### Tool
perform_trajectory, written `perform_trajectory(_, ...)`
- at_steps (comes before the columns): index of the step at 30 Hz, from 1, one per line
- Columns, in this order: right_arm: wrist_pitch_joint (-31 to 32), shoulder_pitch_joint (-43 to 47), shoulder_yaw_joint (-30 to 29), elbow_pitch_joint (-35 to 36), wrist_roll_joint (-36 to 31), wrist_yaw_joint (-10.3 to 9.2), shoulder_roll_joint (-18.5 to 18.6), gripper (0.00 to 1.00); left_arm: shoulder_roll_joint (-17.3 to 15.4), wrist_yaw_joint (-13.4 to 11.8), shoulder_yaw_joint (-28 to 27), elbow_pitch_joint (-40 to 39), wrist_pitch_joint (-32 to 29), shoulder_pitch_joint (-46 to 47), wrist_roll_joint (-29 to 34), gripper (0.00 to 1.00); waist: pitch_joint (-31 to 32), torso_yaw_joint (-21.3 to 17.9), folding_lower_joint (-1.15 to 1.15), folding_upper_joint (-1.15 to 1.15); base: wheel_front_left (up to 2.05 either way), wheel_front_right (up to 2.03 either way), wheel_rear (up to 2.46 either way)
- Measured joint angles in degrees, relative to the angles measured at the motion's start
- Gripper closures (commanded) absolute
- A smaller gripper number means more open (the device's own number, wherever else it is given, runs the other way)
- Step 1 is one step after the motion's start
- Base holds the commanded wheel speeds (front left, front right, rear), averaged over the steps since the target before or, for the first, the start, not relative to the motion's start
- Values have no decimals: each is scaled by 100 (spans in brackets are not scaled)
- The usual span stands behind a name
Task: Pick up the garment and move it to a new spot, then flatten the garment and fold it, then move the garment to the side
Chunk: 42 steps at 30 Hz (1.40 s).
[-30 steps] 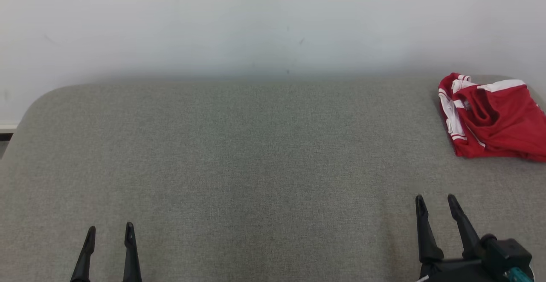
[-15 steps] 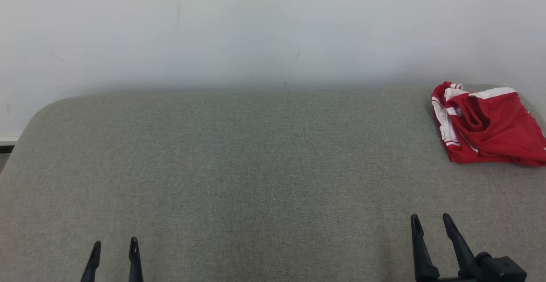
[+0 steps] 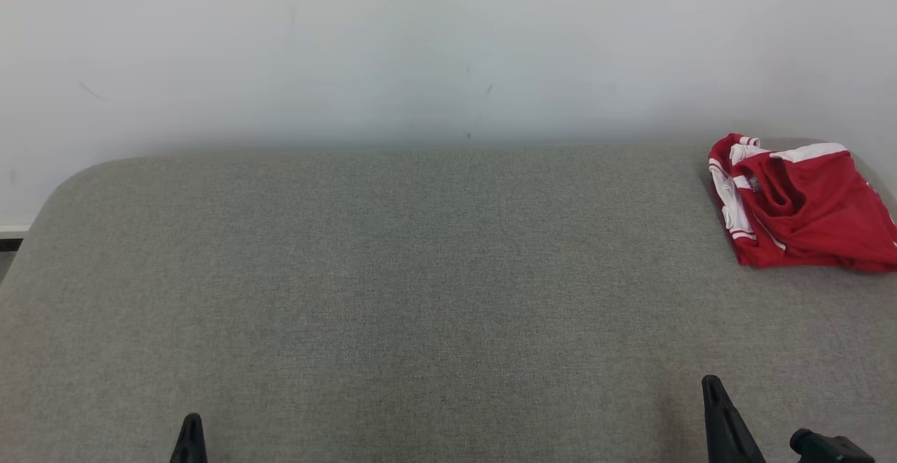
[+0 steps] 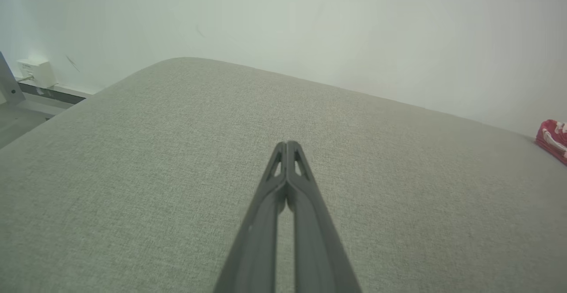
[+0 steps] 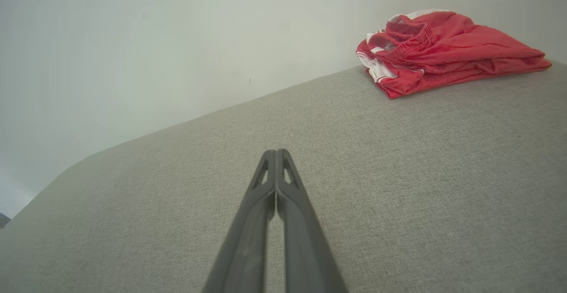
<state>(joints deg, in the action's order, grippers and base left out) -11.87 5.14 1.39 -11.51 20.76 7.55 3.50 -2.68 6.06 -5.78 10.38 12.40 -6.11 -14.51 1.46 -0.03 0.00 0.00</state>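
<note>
- My left gripper [image 4: 288, 144]: fingers pressed together, holding nothing
- My right gripper [image 5: 275, 152]: tips touching too, empty
- Red garment [image 5: 443, 49] lies well ahead of the right gripper and off to its right, at the far corner of the grey pad [image 3: 420, 274]
- It looks folded into a compact stack (edges a bit rumpled), so I judge the flatten, fold and side move done, with nothing left
</note>
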Motion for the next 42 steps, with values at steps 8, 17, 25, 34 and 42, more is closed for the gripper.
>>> perform_trajectory(8, 189, -120, -56, -34, 912, 0, 8, 100, 0, 7, 5, 26, -225, 114, -977, 100, -13, 0, 0, 0, 0, 0, 0)
perform_trajectory(17, 382, -247, -120, -57, 1729, 0, 16, 100, -1, 29, 3, 63, -430, 256, -1825, 100, -26, 0, 1, 0, 0, 0, 0)
perform_trajectory(25, 535, -337, -171, -83, 2390, 0, 20, 100, -1, 48, 0, 99, -599, 362, -2530, 100, -37, 0, 1, 0, 0, 0, 0)
perform_trajectory(34, 690, -435, -231, -104, 3070, 0, 25, 100, -2, 51, -9, 135, -778, 474, -3248, 100, -49, 1, 1, 0, 0, 0, 0)
perform_trajectory(42, 829, -524, -283, -124, 3630, 0, 26, 100, -2, 54, -14, 164, -927, 566, -3857, 100, -60, 1, 1, 0, 0, 0, 0)
